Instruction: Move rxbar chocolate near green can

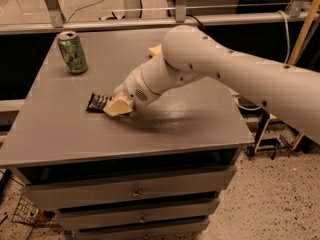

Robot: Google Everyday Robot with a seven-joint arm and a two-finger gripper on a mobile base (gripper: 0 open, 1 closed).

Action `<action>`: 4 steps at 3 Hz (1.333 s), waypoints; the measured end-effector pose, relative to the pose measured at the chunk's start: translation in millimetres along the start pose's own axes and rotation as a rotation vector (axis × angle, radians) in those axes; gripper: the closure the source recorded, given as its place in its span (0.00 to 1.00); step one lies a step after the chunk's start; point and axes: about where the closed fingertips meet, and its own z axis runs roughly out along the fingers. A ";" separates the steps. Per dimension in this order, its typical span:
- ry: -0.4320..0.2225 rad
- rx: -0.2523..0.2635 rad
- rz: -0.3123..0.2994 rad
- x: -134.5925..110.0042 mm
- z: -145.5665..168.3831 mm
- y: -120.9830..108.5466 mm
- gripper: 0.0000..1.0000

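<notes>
The gripper [118,106] hangs low over the bench [200,126], toward its left edge, at the right end of the rxbar chocolate [97,102] (whether it has hold, I can't tell). The green can [72,52] stands upright near the back-left corner.

The grey desk [195,129] has a flat top, and the green can [72,53] stands upright on it at the far left corner. The rxbar chocolate [97,102] lies flat on the left half, nearer than the can and well apart from it. The end effector [118,107] is low over the desk at the bar's right end, and a yellow sponge [154,50] shows partly behind the arm farther back.
</notes>
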 end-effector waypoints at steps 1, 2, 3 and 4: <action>-0.016 0.003 -0.008 -5.8 -3.8 -1.7 0.87; -0.034 0.019 -0.027 -15.1 -13.4 -7.3 1.00; -0.047 0.079 -0.067 -29.3 -36.8 -21.9 1.00; -0.047 0.079 -0.067 -29.3 -36.8 -21.8 1.00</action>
